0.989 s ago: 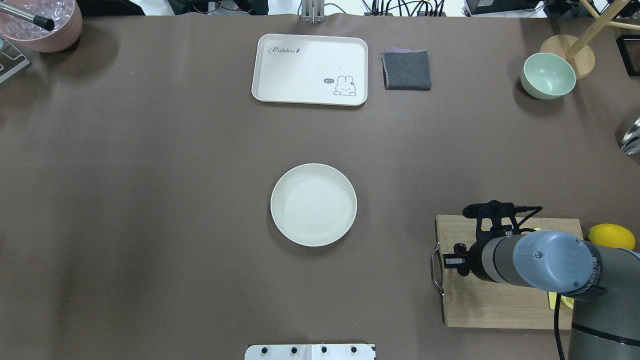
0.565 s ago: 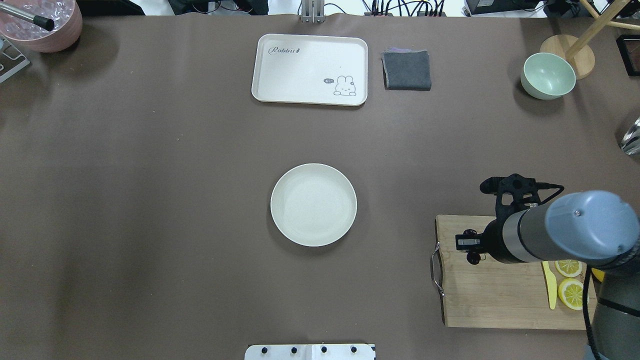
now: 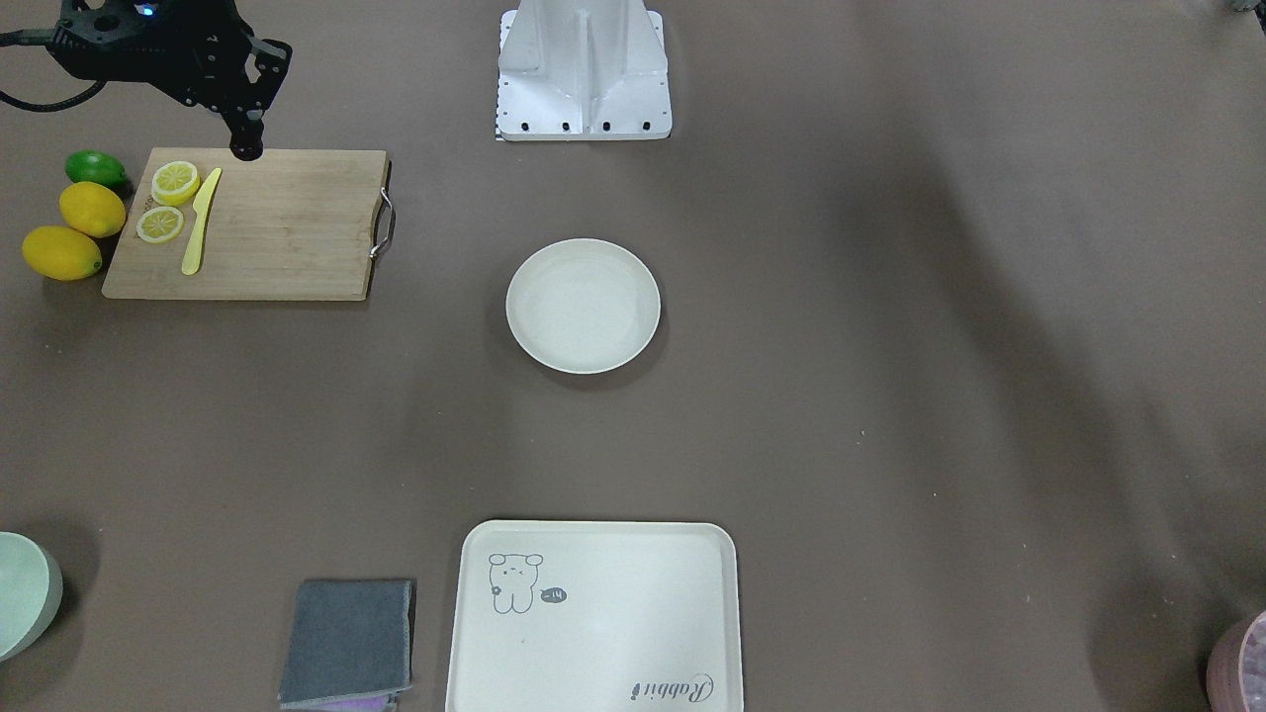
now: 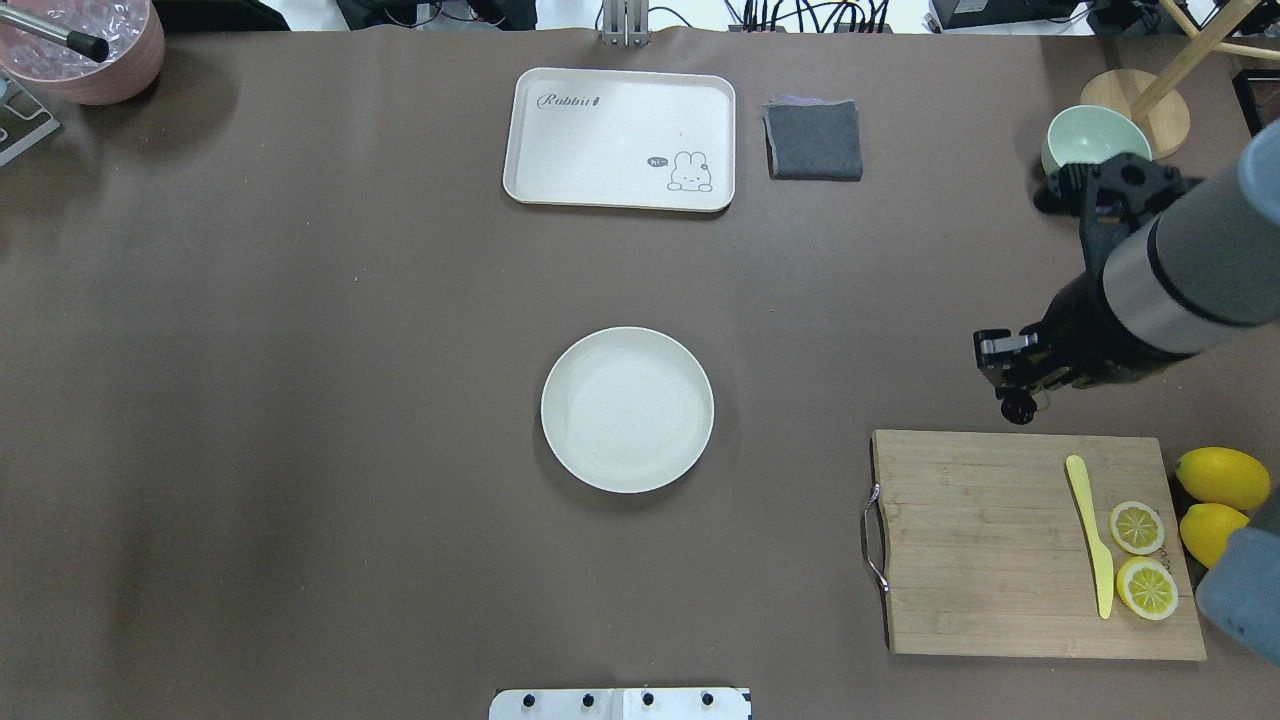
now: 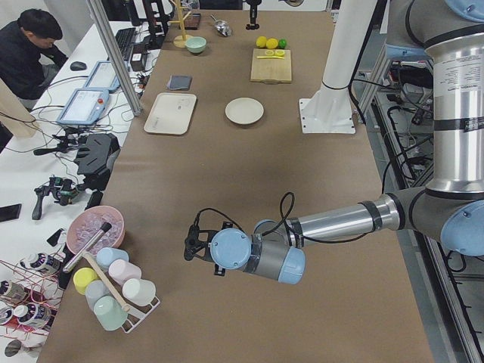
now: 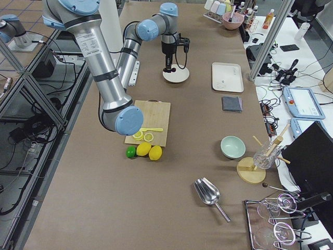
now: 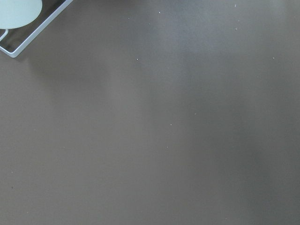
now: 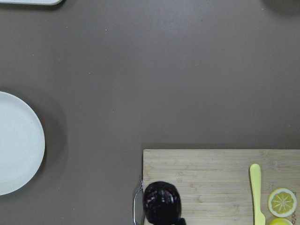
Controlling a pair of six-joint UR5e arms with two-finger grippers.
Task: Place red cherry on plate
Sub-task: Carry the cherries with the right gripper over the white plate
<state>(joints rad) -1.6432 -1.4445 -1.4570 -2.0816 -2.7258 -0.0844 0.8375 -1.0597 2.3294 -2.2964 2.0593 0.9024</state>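
The red cherry [image 8: 161,202], a dark maroon glossy lump, hangs at the bottom of the right wrist view, over the near corner of the cutting board [image 8: 211,178]. My right gripper [image 4: 1015,395] is shut on it, raised just beyond the board's far edge, with the cherry [image 4: 1018,408] as a dark ball under the fingers. The cream-white round plate [image 4: 627,410] sits bare at the table's middle, well to the gripper's left. Only the left side view shows my left gripper [image 5: 193,246], low over the table's left end; it is empty, but I cannot tell whether it is open or closed.
The cutting board [image 4: 980,540] carries a yellow knife [image 4: 1090,535] and two lemon slices [image 4: 1138,527], with whole lemons [image 4: 1222,477] beside it. A rabbit tray [image 4: 620,138], grey cloth [image 4: 814,140] and green bowl [image 4: 1085,140] line the far side.
My right arm has risen and swung away from over the board toward the far side, carrying the cherry. The knife and lemon slices it covered now show.
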